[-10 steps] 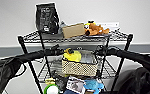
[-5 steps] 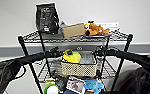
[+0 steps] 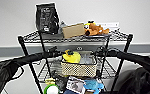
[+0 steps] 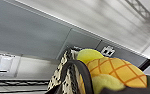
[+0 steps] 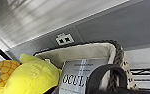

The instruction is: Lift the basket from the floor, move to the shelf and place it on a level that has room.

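The cream woven basket [image 3: 78,69] rests on the shelf's [image 3: 73,38] wire level [image 3: 111,71] second from the top. A yellow pineapple plush [image 3: 71,57] and a silvery packet [image 3: 87,58] lie in it. My left gripper [image 3: 58,53] is at the basket's left end and my right gripper [image 3: 98,53] at its right end, both just above the rim. In the left wrist view the basket [image 4: 63,75], its dark handle loop [image 4: 83,72] and the plush [image 4: 113,71] are very close. The right wrist view looks over the basket's liner [image 5: 91,53], the other handle loop [image 5: 103,72] and the packet [image 5: 78,75].
On the top tier stand a black bag [image 3: 46,18], a brown carton box [image 3: 73,30] and an orange plush [image 3: 96,28]. The tier below the basket is cluttered with a blue plush [image 3: 93,85] and a green-white item [image 3: 51,88]. A grey wall with an outlet [image 5: 64,39] is close behind.
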### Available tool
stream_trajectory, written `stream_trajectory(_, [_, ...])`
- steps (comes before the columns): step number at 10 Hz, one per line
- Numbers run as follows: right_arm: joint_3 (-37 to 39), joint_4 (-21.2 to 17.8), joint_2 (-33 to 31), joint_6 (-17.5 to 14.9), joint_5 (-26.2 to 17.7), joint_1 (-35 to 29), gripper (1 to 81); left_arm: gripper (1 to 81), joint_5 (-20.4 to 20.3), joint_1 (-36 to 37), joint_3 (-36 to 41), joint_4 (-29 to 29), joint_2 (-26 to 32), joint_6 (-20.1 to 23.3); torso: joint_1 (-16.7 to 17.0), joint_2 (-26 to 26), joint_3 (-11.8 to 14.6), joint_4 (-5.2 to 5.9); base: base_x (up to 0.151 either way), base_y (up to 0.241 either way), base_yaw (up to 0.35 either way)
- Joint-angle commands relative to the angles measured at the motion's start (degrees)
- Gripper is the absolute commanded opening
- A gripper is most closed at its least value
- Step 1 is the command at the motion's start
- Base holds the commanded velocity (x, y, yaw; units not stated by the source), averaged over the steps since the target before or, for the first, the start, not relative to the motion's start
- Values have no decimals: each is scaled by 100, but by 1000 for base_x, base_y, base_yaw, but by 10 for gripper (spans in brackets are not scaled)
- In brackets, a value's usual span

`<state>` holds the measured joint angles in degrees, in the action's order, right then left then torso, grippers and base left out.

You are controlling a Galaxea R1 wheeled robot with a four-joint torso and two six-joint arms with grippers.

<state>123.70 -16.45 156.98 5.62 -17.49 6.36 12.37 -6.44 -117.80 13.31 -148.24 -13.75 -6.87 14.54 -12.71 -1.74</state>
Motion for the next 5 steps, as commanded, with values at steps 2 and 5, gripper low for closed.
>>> stream_trajectory(2, [-275,-43,-198,18,-8,-1079,811,811,72,1175,264,-56,336,4,0,0,0,0,0,0,0])
stream_trajectory(5, [-1382,-61,-909,97,71,-1070,811,811,63,1175,1125,-56,1075,-5,0,0,0,0,0,0,0])
